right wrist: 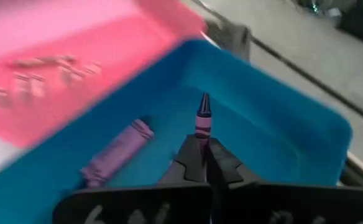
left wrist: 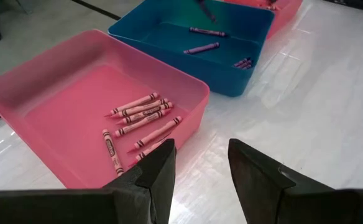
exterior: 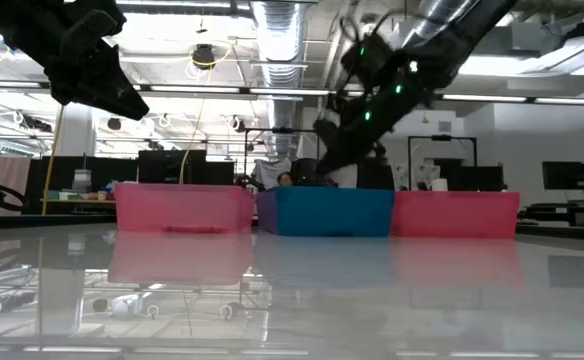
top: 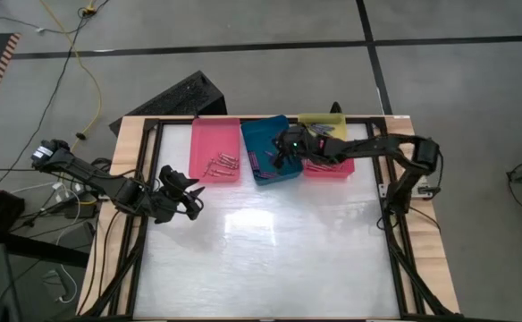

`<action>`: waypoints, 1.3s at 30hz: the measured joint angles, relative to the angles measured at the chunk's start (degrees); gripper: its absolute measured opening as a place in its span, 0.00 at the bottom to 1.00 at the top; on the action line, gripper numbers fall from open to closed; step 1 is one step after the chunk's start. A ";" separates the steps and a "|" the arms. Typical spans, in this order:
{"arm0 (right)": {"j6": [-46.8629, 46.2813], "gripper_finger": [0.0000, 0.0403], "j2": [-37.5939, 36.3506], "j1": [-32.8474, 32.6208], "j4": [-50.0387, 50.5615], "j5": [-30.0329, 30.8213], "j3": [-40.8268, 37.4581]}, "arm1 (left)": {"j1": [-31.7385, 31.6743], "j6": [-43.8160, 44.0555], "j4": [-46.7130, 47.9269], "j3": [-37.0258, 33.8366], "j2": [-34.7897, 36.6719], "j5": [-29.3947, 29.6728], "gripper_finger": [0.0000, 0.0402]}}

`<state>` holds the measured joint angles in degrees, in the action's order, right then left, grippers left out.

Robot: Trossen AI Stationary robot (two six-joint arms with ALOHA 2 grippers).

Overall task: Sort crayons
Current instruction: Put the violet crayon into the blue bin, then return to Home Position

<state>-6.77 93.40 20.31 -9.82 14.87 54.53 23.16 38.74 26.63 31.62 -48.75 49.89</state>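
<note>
My right gripper (right wrist: 203, 148) is over the teal tray (right wrist: 275, 118), shut on a purple crayon (right wrist: 203, 118). Another purple crayon (right wrist: 116, 155) lies on that tray's floor; the left wrist view shows a few more purple crayons (left wrist: 201, 48) there. Several pink crayons (left wrist: 141, 112) lie in the pink tray (left wrist: 57, 99) to its left. My left gripper (left wrist: 200, 168) hangs open above the table, just before the pink tray's near wall, with nothing between its fingers. The high view shows both, my left gripper (top: 192, 195) and my right gripper (top: 282, 154). My right gripper pinches the purple crayon by its rear part (right wrist: 202, 138) between its two fingers. The fingers lie along the crayon, whose pointed tip (right wrist: 204, 99) sticks out ahead of them. They slant down from the table's right. The crayon is lifted clear above the teal tray's floor.
Another pink tray (top: 332, 167) stands right of the teal tray, and a yellow tray (top: 319, 119) behind it at the far edge. The four trays fill the table's far middle. The shiny tabletop (top: 270, 250) lies bare toward the near edge.
</note>
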 joint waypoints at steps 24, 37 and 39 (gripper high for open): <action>-3.36 0.28 3.65 2.63 1.00 -1.26 1.55 | 0.00 0.05 -0.27 0.00 0.00 0.36 0.35; 3.02 0.28 -15.37 -5.35 26.51 -4.50 13.90 | -0.02 0.08 0.40 0.00 0.00 -8.47 0.35; 1.40 0.28 -18.99 -6.91 32.79 -4.52 15.39 | 0.00 0.20 0.41 0.00 0.00 -9.55 0.35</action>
<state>-5.37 74.41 13.40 22.96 10.35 69.92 23.16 38.94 27.05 31.62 -48.75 40.34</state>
